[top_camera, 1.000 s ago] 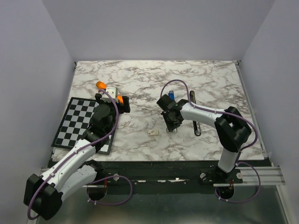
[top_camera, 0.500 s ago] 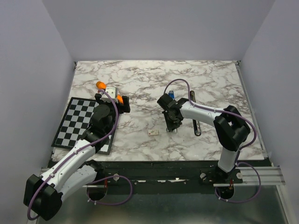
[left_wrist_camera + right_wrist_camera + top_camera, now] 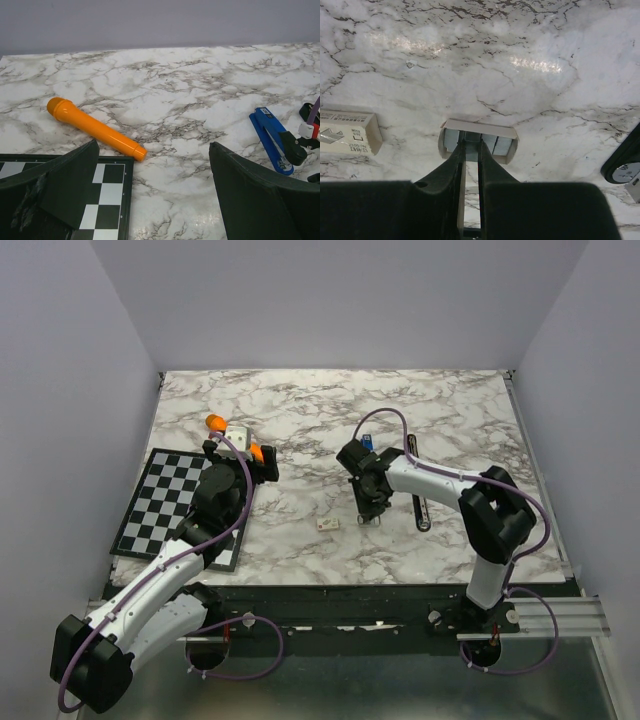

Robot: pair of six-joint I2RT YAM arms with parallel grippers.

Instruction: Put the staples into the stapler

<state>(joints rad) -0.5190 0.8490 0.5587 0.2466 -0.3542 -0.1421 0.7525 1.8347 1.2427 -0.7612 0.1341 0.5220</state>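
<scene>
The staples (image 3: 495,143) are flat grey strips lying side by side in a small open cardboard tray (image 3: 477,127) on the marble table. My right gripper (image 3: 471,145) points down into the tray and is shut on one strip; in the top view it (image 3: 369,512) is near the table's middle. The blue stapler (image 3: 367,444) lies just beyond the right wrist and also shows in the left wrist view (image 3: 270,140). My left gripper (image 3: 155,200) is open and empty, above the chessboard's far corner (image 3: 250,462).
A whitish staple box (image 3: 327,524) lies left of the tray, also in the right wrist view (image 3: 347,131). A long black bar (image 3: 420,502) lies right of the tray. An orange cylinder (image 3: 95,131) lies beside the chessboard (image 3: 165,500).
My right gripper has shifted very slightly at the tray. The left arm has not moved.
</scene>
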